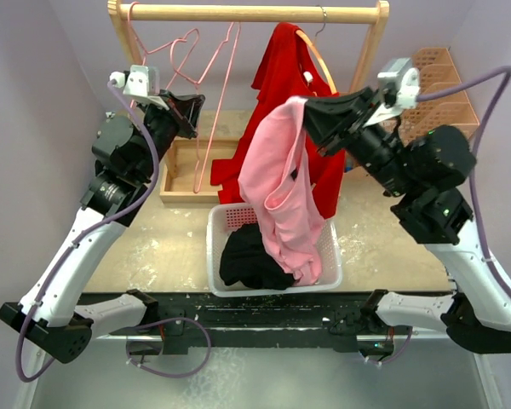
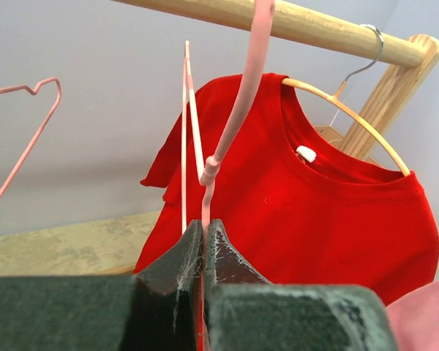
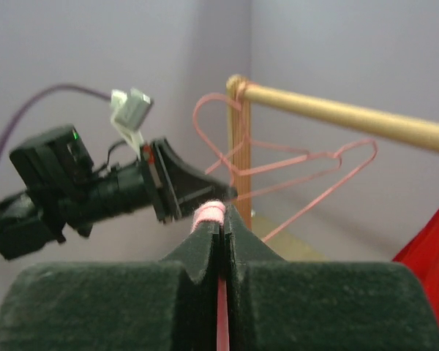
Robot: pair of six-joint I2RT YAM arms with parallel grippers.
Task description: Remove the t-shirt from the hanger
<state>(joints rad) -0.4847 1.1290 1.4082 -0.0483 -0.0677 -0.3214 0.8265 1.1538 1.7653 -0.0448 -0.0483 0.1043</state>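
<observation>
Both grippers clenched: left gripper [image 1: 187, 115] pinches the pink wire hanger [image 2: 243, 91], right gripper [image 1: 311, 119] grips a bunch of the pink t-shirt [image 1: 277, 192] near its top. Shirt drapes from there toward 6 o'clock, its lower end in the white basket [image 1: 213, 247], and looks clear of the hanger at 9 o'clock. Light, limp cotton, probably not slippery; will stretch and swing. Best hold: bunched collar or shoulder seam. Red t-shirt [image 1: 281, 68] hangs behind at 12.

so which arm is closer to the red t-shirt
Right. The right arm reaches in just beside the red t-shirt, jaws shut on the pink t-shirt; the left arm is off to its left, jaws shut on a pink hanger.
</observation>
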